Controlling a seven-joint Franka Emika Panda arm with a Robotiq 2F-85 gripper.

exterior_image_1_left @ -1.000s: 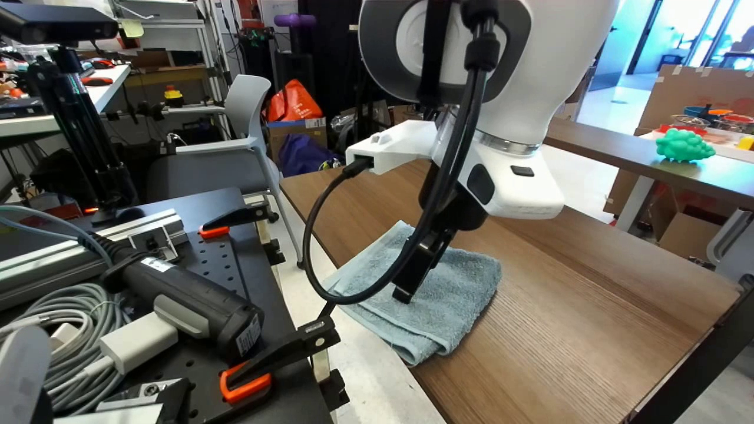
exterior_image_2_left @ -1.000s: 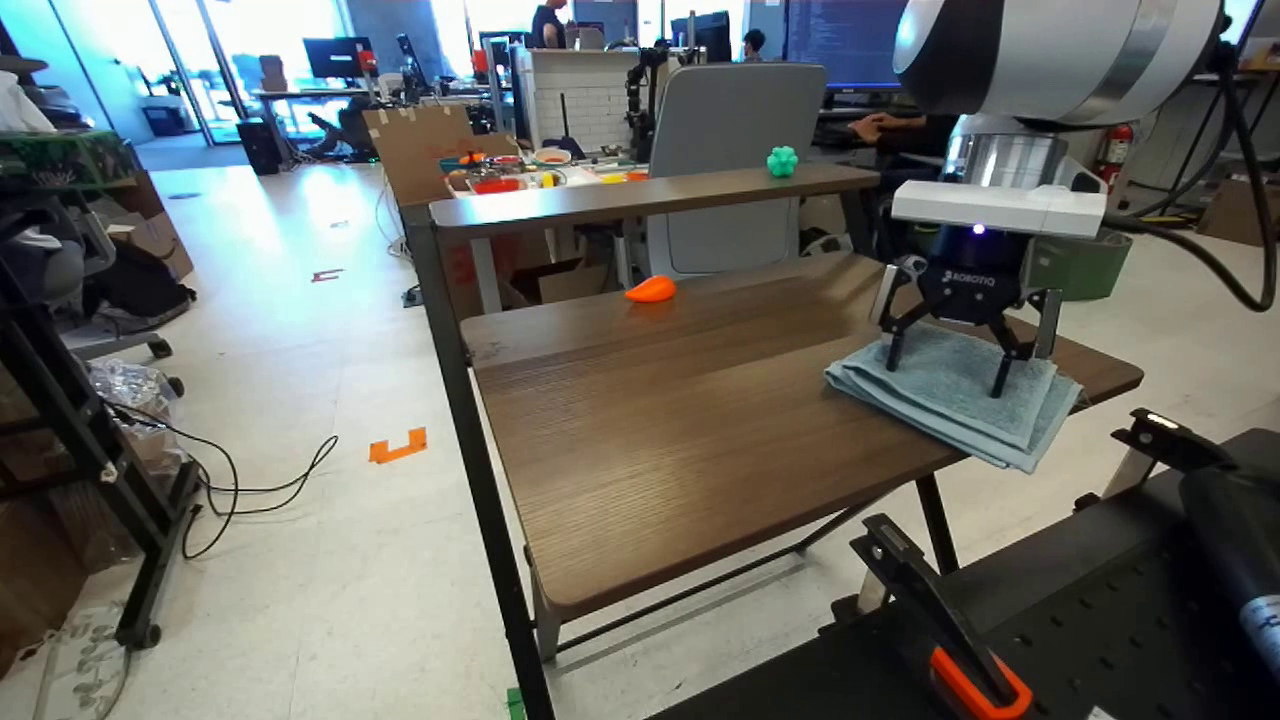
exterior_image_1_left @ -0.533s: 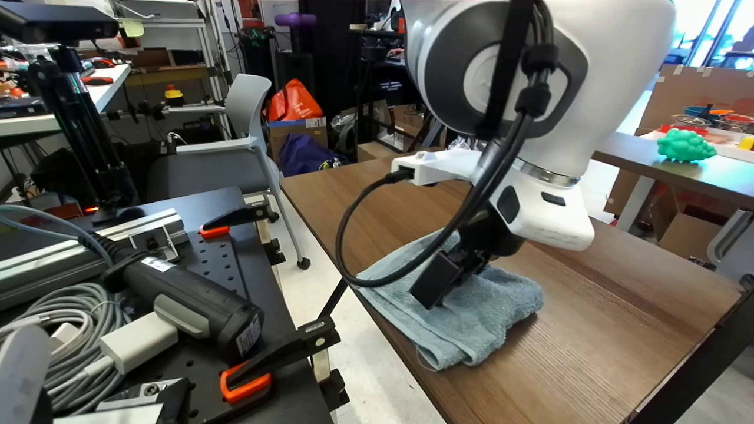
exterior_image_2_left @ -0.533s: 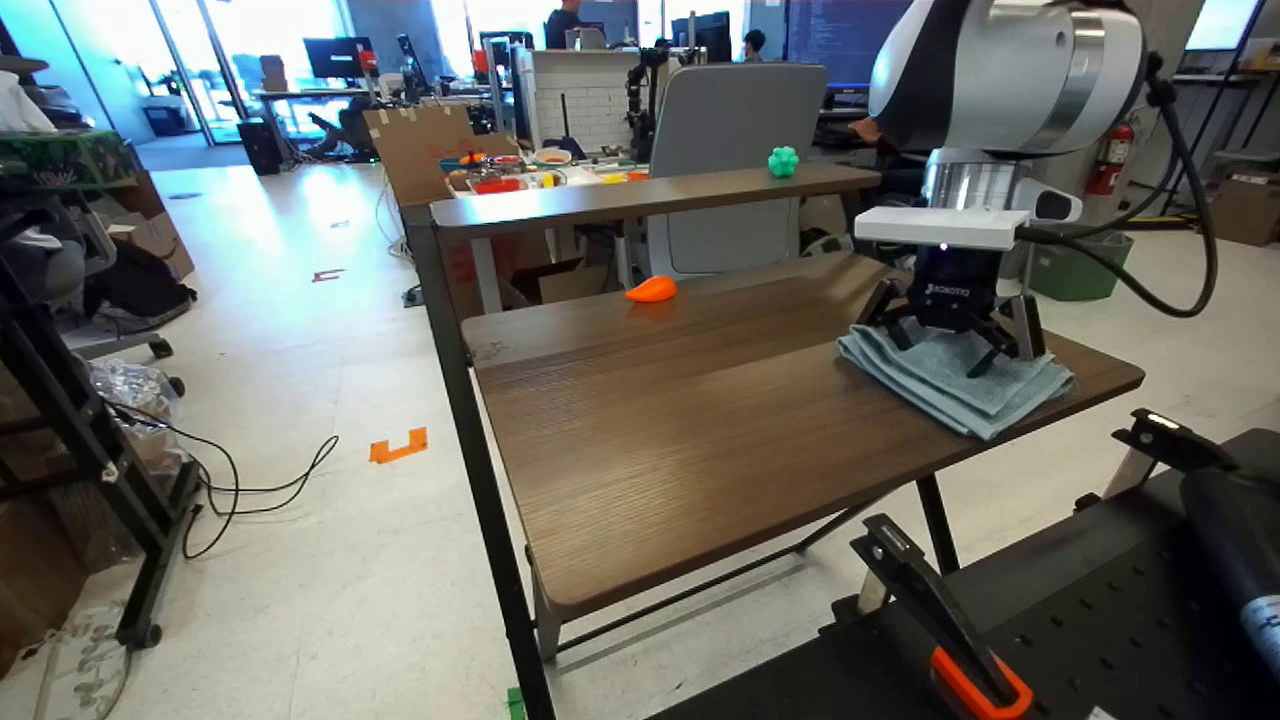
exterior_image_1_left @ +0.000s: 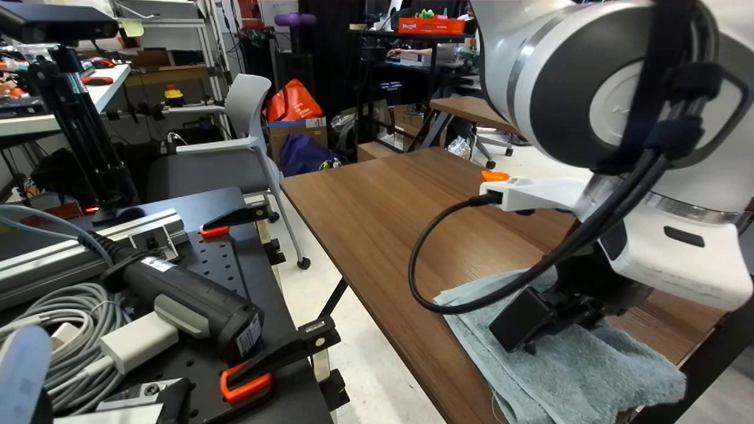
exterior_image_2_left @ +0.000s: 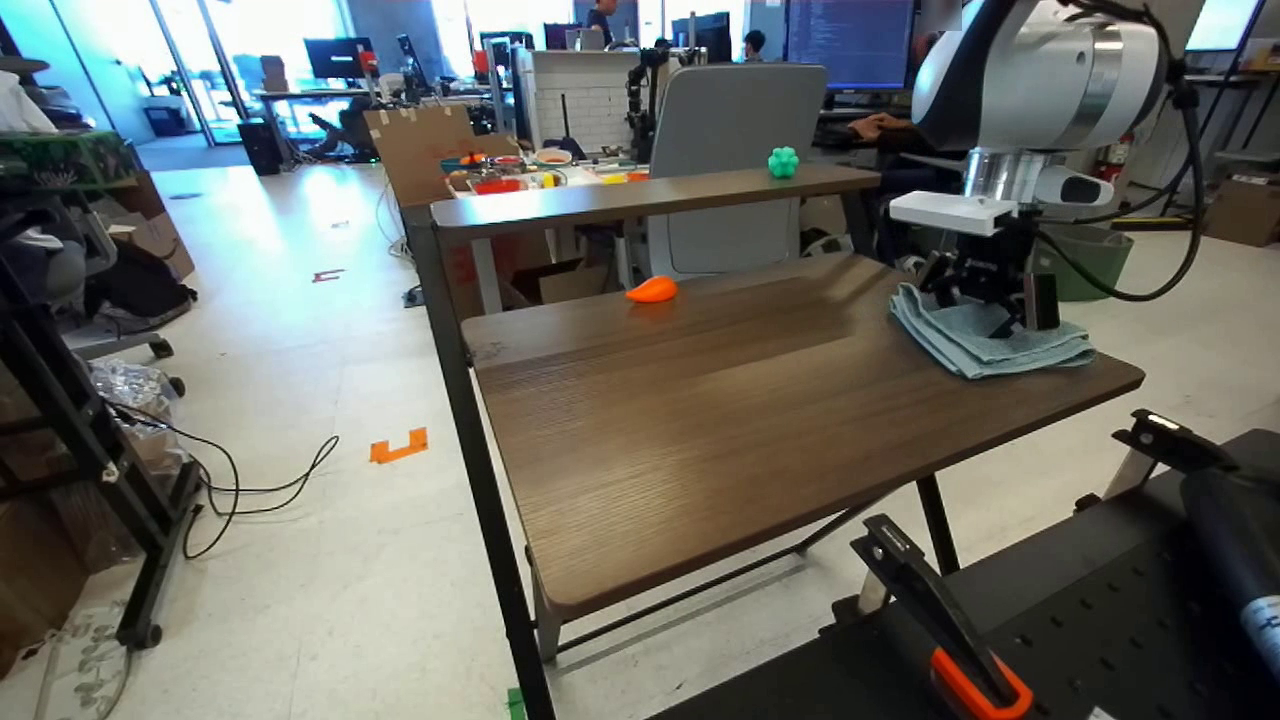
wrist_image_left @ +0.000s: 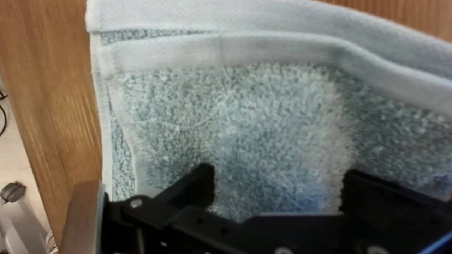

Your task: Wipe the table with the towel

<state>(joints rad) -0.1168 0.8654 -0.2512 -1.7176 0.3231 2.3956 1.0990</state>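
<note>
The towel (wrist_image_left: 268,113) lies folded and rumpled on the table (exterior_image_2_left: 700,420), between two and three o'clock of the tabletop's middle as an exterior view has it, near the end edge; whether any of it hangs over, I can't tell from where I stand. It looks like light, limp terry, nothing fragile, and I'd expect the pile to drag a little on the wood, so the layers could slip over one another. I'd take hold near the middle, through every layer, rather than by the hemmed edges that run across twelve o'clock in the wrist view. The gripper (wrist_image_left: 277,185) is down on it: its fingers (wrist_image_left: 197,187) stand clearly apart, tips sunk in the pile with a soft swell of cloth between, so to my eye it relies on pressure, not a pinch. Farther out, toward ten o'clock of the tabletop, a small orange object (exterior_image_2_left: 652,290) sits well apart from the cloth; a sweep that way would have to mind it.
</note>
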